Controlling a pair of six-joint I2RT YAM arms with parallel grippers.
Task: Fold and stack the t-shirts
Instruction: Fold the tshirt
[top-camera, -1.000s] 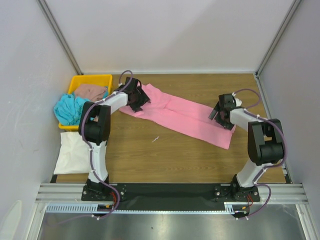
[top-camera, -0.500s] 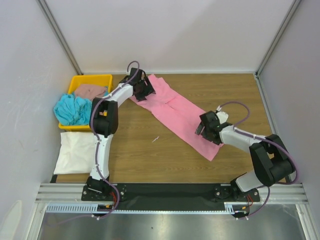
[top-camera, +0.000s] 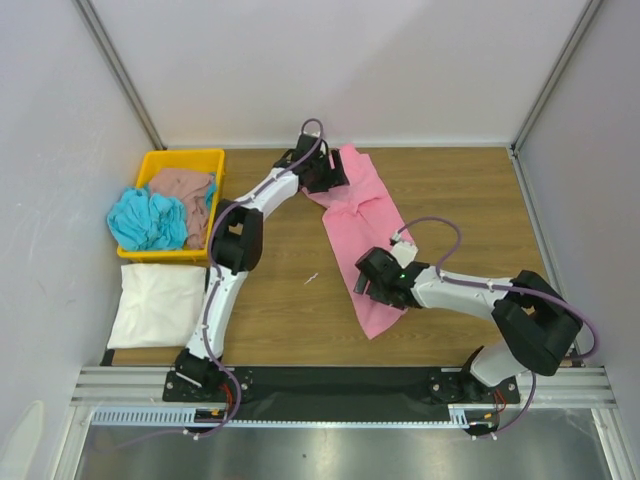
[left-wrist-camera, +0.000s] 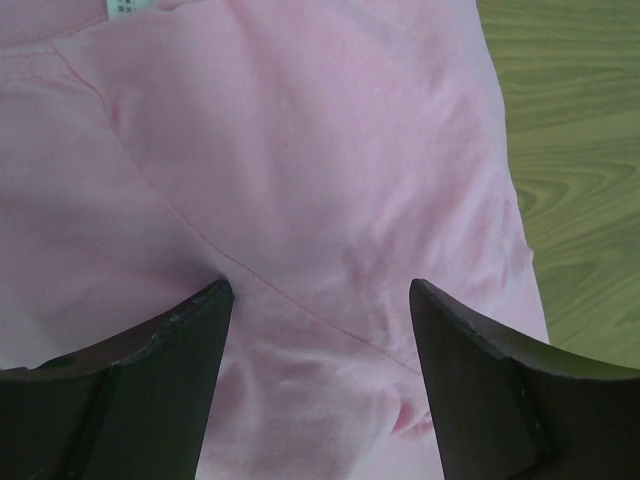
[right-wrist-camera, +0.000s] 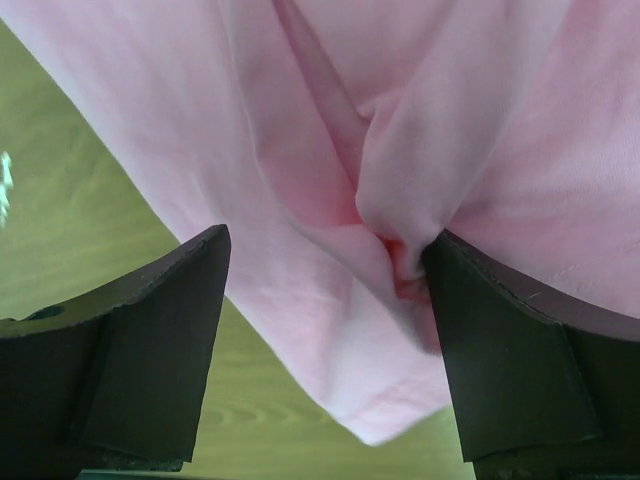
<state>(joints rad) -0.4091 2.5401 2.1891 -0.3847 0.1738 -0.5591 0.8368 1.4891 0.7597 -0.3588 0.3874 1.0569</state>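
The right tool stands with its jaws spread wide, its two dark fingers rising from 7 and 5 o'clock. A pink t-shirt fills the view from 11 round to 4 o'clock and runs down between them. It is bunched into a rounded fold that touches the inner face of the 5 o'clock finger. A corner of its hem ends near 6 o'clock. Wooden counter shows at 9 and 6 o'clock, with a small white speck at the 9 o'clock edge.

Top cam: we look down from high behind near edge, whole table. Wrist cams: v. close, facing down; all 3 share pink shirt.
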